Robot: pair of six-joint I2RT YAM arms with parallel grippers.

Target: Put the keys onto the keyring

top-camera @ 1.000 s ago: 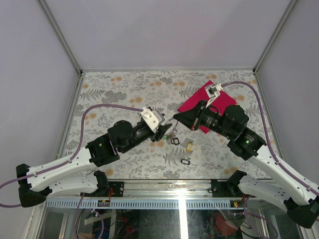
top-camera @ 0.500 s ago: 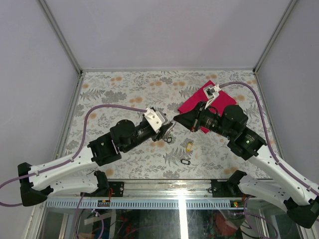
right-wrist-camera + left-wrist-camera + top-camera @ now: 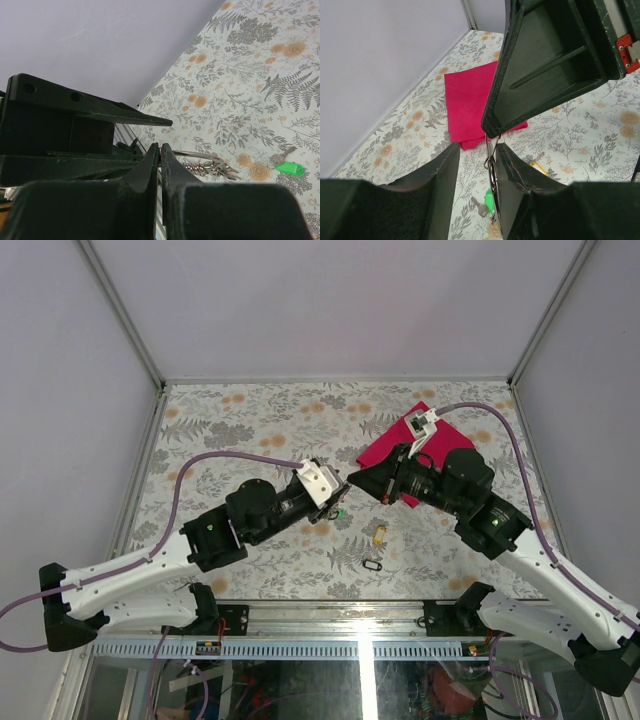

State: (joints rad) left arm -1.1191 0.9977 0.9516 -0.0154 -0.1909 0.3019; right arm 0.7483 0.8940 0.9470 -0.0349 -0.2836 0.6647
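Well, on my left side the left gripper (image 3: 477, 154) has its fingers apart, straddling the keyring (image 3: 490, 167), a thin wire loop hanging in the air between the two arms. The right gripper (image 3: 159, 147) is pinched tight on the top of that loop. Something small dangles on the wire, but I can't tell how many keys. A green-tagged key (image 3: 289, 168), a yellow tag (image 3: 379, 533) and a black tag (image 3: 372, 565) lie loose on the table (image 3: 250, 420), so I judge most of the threading remains.
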